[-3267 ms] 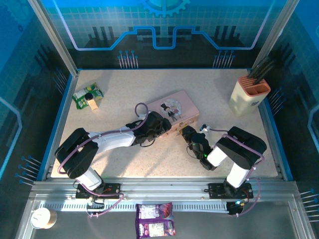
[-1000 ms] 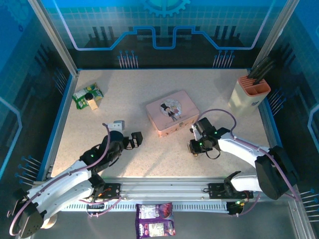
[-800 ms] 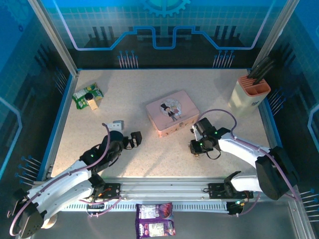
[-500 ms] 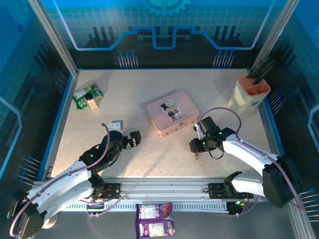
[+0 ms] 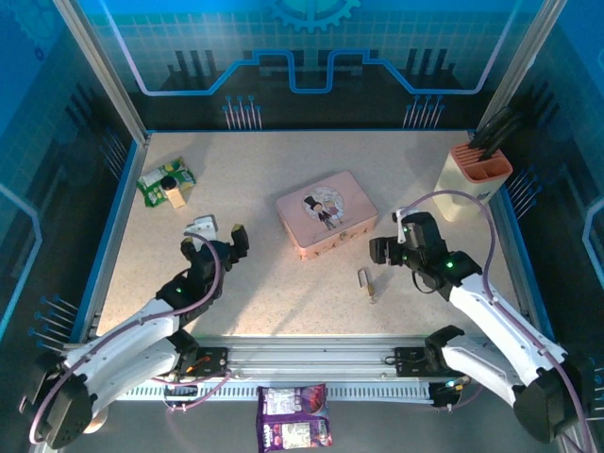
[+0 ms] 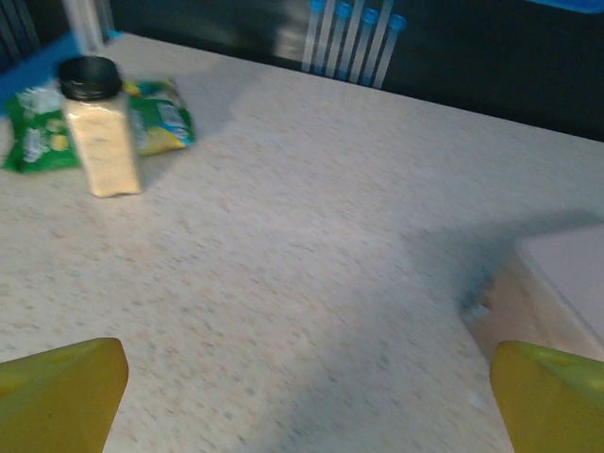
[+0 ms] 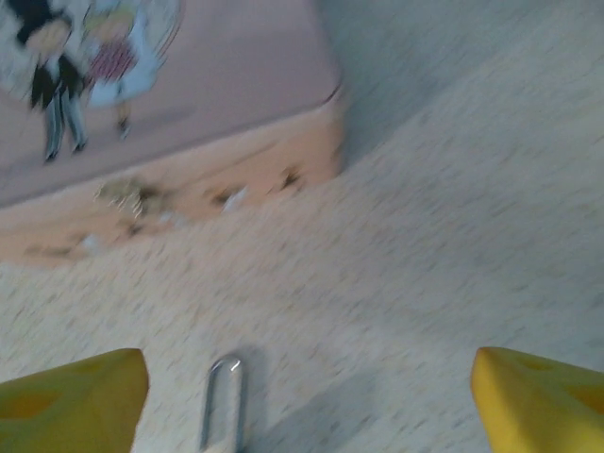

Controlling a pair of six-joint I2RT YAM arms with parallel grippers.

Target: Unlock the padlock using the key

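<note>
**Padlock loose on the table, both grippers spread and empty**

**Top view.** The padlock (image 5: 365, 280) lies on the table (image 5: 255, 170), lower right of centre. It is near the lower right corner of the pink tin (image 5: 326, 213) but apart from it. The key is too small to tell from the padlock here. The right gripper (image 5: 377, 252) sits just up and right of the padlock without touching it, and its jaws are wide with nothing in them. The left gripper (image 5: 219, 233) is left of centre, well apart from the tin, and its jaws are also wide and empty. The tin's lid is shut. At upper left a green packet (image 5: 154, 179) touches a small bottle (image 5: 175, 194). At upper right a cream holder (image 5: 472, 179) has dark utensils (image 5: 494, 132) standing in it. Below the table edge lie a snack bag (image 5: 294, 429) and, at lower left, a cup (image 5: 80, 412).

**Left wrist.** The yellow fingertips (image 6: 57, 392) sit in the two lower corners, far apart, with bare table between them. At upper left the bottle (image 6: 98, 132) stands upright, black-capped and full of pale powder, with the packet (image 6: 159, 118) behind it. The tin's corner (image 6: 576, 274) shows at the right edge.

**Right wrist.** The picture is blurred. The fingertips (image 7: 71, 396) sit wide in the lower corners. The tin (image 7: 189, 85) takes the upper left, with cartoon figures on its lid. The padlock (image 7: 223, 401) pokes its silver loop in at the bottom edge, between the tips and nearer the left one, apart from the tin's wall.
</note>
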